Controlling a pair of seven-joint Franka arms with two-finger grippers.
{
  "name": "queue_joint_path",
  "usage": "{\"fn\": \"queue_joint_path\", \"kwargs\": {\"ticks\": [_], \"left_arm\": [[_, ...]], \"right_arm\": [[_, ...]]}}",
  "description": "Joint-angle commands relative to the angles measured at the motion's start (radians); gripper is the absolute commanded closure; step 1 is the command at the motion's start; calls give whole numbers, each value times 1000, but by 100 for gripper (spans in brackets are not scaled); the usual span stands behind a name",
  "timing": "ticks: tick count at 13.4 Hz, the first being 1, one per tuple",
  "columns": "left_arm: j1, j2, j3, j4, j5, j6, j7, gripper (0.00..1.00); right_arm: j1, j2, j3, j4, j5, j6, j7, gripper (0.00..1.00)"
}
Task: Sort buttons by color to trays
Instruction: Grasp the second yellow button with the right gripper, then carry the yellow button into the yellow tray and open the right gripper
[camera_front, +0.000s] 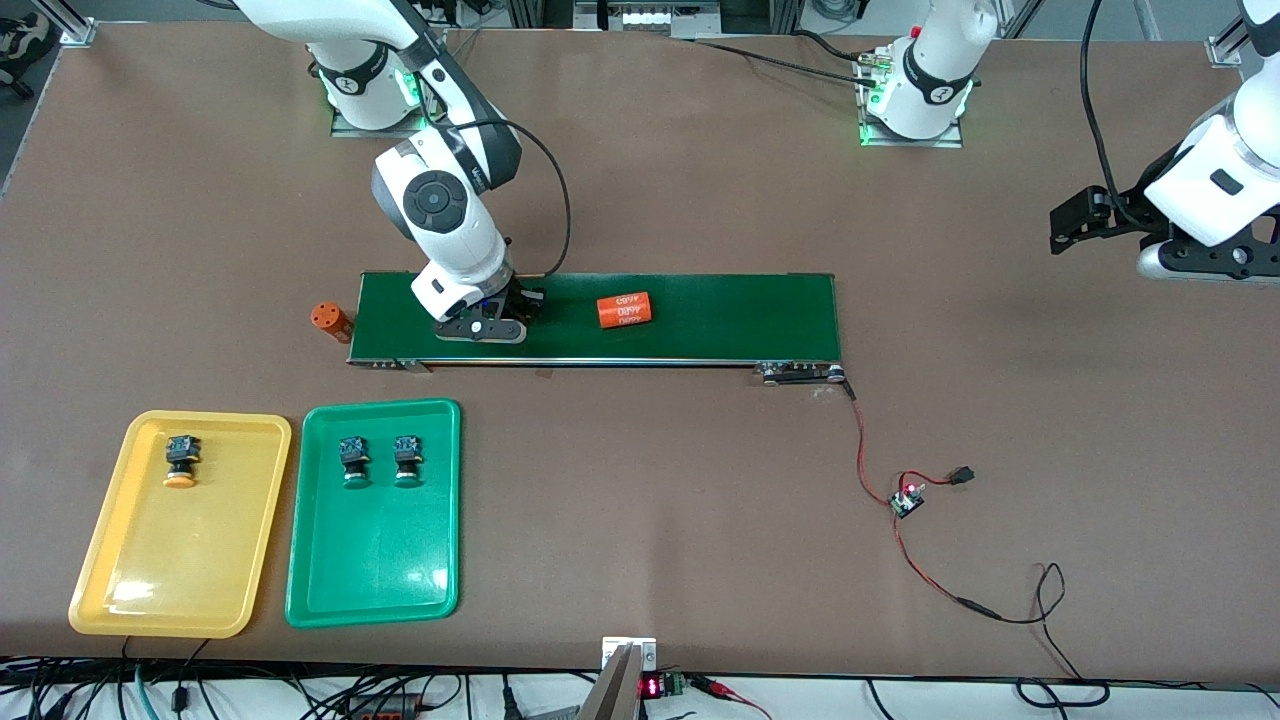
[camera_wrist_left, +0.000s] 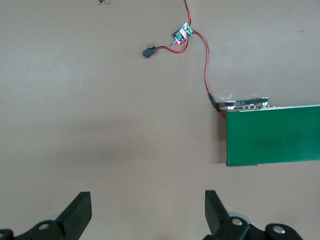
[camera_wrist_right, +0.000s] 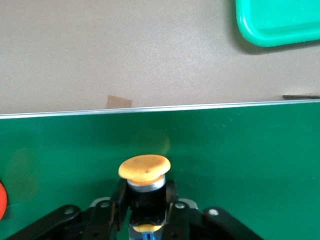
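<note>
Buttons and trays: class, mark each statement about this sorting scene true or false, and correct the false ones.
1. The green tray holds two green buttons. True.
2. The yellow tray holds two buttons. False: it holds one orange button.
3. The right gripper is shut on an orange button over the belt. True.
4. The left gripper holds a button. False: it is open and holds nothing, over bare table.
5. An orange cylinder lies in the green tray. False: it lies on the belt.

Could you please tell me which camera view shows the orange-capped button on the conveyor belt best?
The right wrist view: the orange-capped button is at its bottom centre, its body between the right gripper fingers. In the front view the arm hides it; the left wrist view shows only the belt's end.
</note>
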Motion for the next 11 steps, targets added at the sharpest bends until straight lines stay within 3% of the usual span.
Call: {"fn": "queue_joint_path", "kwargs": {"ticks": [1,2,6,11], "left_arm": [[-1,15,4,35,-2,-25,13,0],[-3,14,1,35,-2,-27,10,0],[-3,14,-7,48,-2,-42,10,0],[-3,15,-4,48,-2,-45,11,0]], "right_arm": [[-13,2,-16,17,-11,-3,-42,100],[-18,-10,-27,37,-11,-21,-52,100],[-116,-27,-40,252,-6,-308,-265,100],[-396,84,-66,358,-11,-337,-665,100]]}}
